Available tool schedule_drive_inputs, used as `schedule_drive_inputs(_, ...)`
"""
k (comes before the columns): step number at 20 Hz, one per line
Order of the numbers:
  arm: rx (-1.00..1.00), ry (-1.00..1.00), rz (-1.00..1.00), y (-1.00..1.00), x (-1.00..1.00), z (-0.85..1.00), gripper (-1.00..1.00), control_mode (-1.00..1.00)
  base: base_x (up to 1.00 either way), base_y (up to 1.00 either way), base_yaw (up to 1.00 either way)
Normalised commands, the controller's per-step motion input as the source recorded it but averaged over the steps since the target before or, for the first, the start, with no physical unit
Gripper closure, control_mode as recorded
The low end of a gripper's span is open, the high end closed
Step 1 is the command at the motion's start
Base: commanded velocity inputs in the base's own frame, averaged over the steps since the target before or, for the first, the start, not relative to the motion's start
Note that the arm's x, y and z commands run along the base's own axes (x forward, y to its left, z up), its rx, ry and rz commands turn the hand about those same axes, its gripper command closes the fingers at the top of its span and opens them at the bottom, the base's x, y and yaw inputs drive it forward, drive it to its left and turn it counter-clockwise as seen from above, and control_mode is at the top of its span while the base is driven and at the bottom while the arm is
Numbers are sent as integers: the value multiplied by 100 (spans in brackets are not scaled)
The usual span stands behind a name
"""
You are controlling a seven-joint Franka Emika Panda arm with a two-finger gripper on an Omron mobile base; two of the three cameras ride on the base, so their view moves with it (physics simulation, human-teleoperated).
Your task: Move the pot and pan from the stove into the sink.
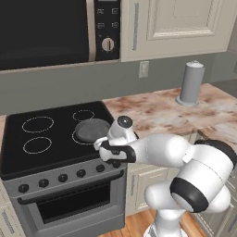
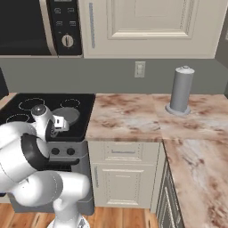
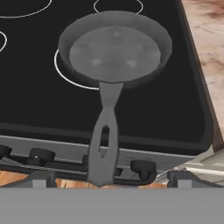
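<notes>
The pan (image 3: 114, 51) is a shallow dark grey disc on the front right burner of the stove (image 3: 35, 100). Its long handle (image 3: 104, 140) reaches out over the stove's front edge. My gripper (image 3: 109, 179) is open and hovers low in front of the stove. Its fingertips (image 3: 41, 179) stand wide apart on either side of the handle's end without touching it. From the base, the pan (image 1: 91, 129) lies just behind my hand (image 1: 112, 149) on the cooktop (image 1: 55, 115). The pan (image 2: 67, 115) also shows beside my wrist in the right base view. The pot and the sink are out of view.
A row of black knobs (image 3: 142, 166) runs along the stove front under the handle. A marble counter (image 1: 152, 111) stretches right of the stove, with a grey upright cylinder (image 1: 191, 83) at its back. A microwave (image 1: 46, 32) hangs over the cooktop.
</notes>
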Motion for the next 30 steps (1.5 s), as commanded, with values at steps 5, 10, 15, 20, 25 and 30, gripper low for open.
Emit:
schedule_drive_inputs(5,0,0,0,0,1,0,-100,-100,0,0,0)
schedule_drive_inputs(10,0,0,0,14,11,-4,-100,-100,0,0,0)
schedule_drive_inputs(15,0,0,-1,10,9,-5,-100,-100,0,0,0)
schedule_drive_inputs(20,0,0,0,0,2,-1,-100,-100,0,0,0)
schedule_drive_inputs(25,0,0,0,0,12,-18,-100,-100,0,0,0)
schedule_drive_inputs(30,-2,1,0,0,12,-31,-100,-100,0,0,0)
